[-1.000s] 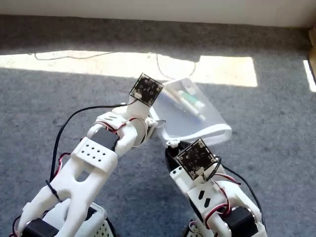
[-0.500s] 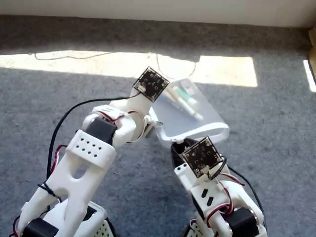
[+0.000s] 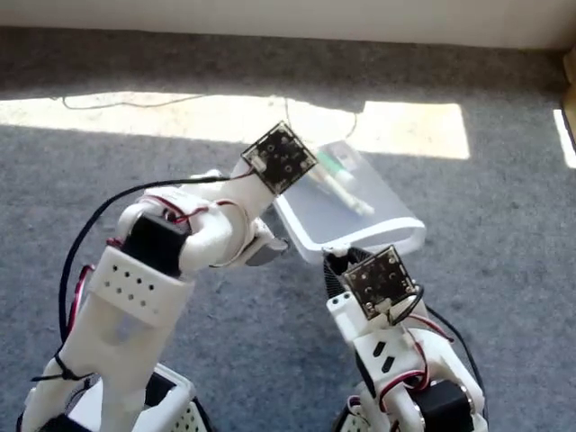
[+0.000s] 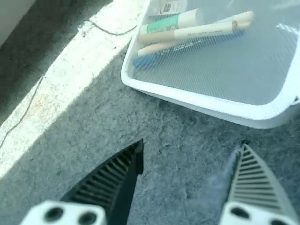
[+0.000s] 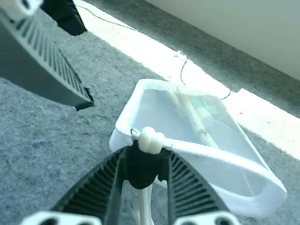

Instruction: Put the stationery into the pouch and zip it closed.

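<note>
The translucent white pouch (image 3: 355, 216) lies on the grey carpet with several pens (image 3: 340, 180) inside it. In the left wrist view the pens (image 4: 187, 27) lie at the pouch's (image 4: 220, 65) far end. My left gripper (image 4: 187, 173) is open over bare carpet, a short way off the pouch's rim; from above, the left gripper (image 3: 270, 247) sits by the pouch's near left corner. My right gripper (image 5: 144, 161) is shut on the zip pull (image 5: 150, 139), a white bead on a black tab, at the pouch's (image 5: 197, 136) near edge. From above, the right gripper (image 3: 335, 259) is there too.
Grey carpet (image 3: 504, 297) surrounds the pouch, with a sunlit band (image 3: 135, 117) behind it. A thin cable (image 3: 117, 102) trails across that band. A pale wall (image 3: 288, 13) runs along the back. The two arms stand close together near the pouch.
My left gripper has drawn back from the pouch's left corner and now stands apart from it. My right gripper has shifted right along the near edge with the zip pull.
</note>
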### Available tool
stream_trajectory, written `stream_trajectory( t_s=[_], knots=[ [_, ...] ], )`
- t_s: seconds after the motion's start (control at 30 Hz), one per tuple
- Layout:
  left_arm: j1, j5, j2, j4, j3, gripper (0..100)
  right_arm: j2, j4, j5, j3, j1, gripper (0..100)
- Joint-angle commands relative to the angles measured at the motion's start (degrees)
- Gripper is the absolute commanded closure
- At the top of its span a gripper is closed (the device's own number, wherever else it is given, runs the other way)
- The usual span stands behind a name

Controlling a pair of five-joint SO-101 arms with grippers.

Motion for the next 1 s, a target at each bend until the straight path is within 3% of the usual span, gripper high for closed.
stream_trajectory(
  t_s=[0.0,0.1,0.33,0.67,0.97],
  knots=[
    [2.4,-1.4,-11.2,0.4,5.4,70,-0.1,-1.5,0.5,-1.2,1.0,98.0],
    [6.0,-3.3,-16.4,-4.2,14.2,70,-0.1,-1.5,0.5,-1.2,1.0,98.0],
    [7.6,-3.6,-21.1,-23.7,29.9,70,-0.1,-1.4,0.4,-1.2,1.0,98.0],
    [8.2,-6.3,-17.3,-40.4,37.1,70,-0.1,-1.5,0.4,-1.1,1.0,98.0],
    [11.8,-7.8,-10.6,-48.0,37.1,70,-0.1,-1.5,0.4,-1.1,1.0,98.0]
  ],
)
